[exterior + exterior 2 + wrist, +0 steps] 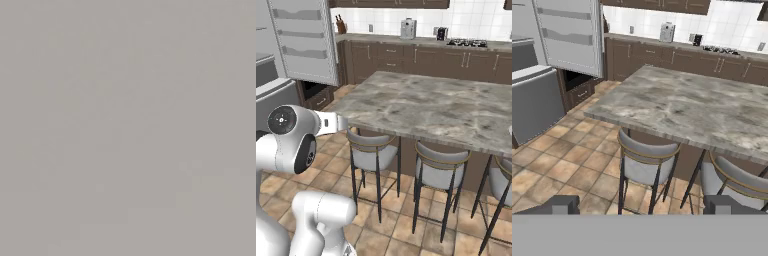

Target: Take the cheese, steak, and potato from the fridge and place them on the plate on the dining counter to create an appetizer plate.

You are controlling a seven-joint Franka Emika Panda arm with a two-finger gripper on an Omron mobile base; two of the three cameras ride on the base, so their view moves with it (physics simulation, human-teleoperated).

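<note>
My gripper (643, 207) is open, its two dark fingertips (559, 205) wide apart with nothing between them, facing the dining counter (697, 107) from over the tiled floor. In the right base view the dining counter (431, 107) spreads across the middle, its marbled top bare where it shows. The fridge (534, 100) stands at the left, its door (569, 35) swung open with shelf bins showing. The right base view has the fridge (271, 85) on its left edge. The cheese, steak, potato and plate are out of view.
Grey stools (373, 150) (441, 167) are tucked along the island's near side, close in front of the hand (647, 160). A dark-brown wall counter (421, 42) with a toaster and a stove runs along the back. Open tiled floor (567, 155) lies between fridge and island.
</note>
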